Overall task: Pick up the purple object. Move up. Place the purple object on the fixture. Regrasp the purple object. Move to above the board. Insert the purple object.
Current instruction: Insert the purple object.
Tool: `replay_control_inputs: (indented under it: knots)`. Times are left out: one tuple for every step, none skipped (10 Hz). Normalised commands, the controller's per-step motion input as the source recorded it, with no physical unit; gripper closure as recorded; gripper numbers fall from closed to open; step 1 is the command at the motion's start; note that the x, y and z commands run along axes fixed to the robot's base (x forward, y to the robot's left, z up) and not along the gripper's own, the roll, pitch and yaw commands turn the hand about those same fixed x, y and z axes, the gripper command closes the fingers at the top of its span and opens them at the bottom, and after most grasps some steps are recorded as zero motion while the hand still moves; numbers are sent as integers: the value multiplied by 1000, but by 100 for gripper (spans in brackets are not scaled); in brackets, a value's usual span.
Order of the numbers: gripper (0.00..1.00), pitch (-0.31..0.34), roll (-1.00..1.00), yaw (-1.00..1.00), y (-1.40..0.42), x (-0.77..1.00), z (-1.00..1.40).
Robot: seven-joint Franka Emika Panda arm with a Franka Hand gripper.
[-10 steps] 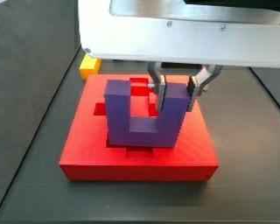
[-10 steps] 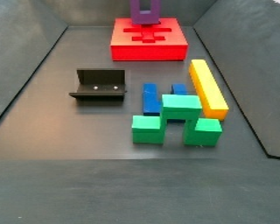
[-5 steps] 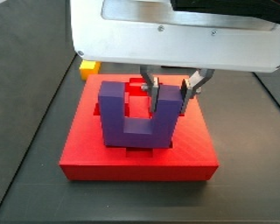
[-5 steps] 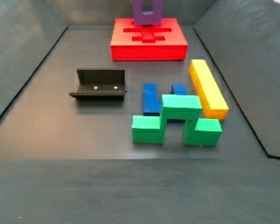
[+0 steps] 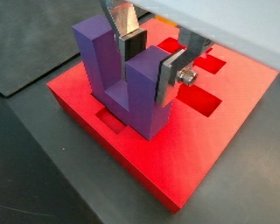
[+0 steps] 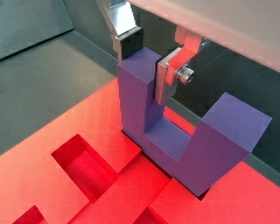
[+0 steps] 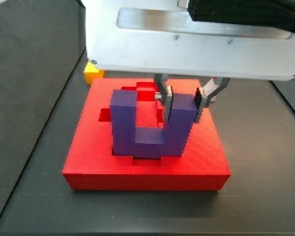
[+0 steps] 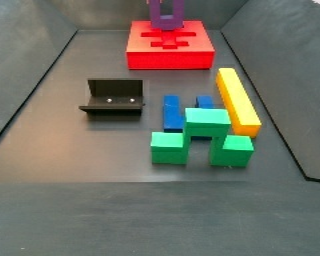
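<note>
Over the board [image 7: 147,152], frame centre: purple object [image 7: 147,124] upright, prongs up, base down in recess. Hand [image 7: 186,93] clamped on right prong, directly above it.

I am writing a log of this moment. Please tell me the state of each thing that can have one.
claw: over the board, shut on one prong of the purple object
purple object: upright, prongs up, base in the board's recess
board: flat on the floor
fixture: empty
</note>
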Motion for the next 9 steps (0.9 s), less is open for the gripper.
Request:
replay_control_inputs:
  knots:
    - [100, -40, 60, 0, -129, 0, -531]
    - [100, -20, 91, 0, -111, 0, -640]
    - [100, -6, 93, 0, -129, 0, -769]
    - [100, 0, 86, 0, -117, 0, -800]
    - [100, 0, 0, 0, 0, 86, -849]
    - [100, 0, 0, 0, 0, 171, -954]
    - [100, 3, 0, 0, -54, 160, -729]
    - [100, 36, -33, 0, 0, 0, -117]
    - [100, 4, 0, 0, -34, 0, -80]
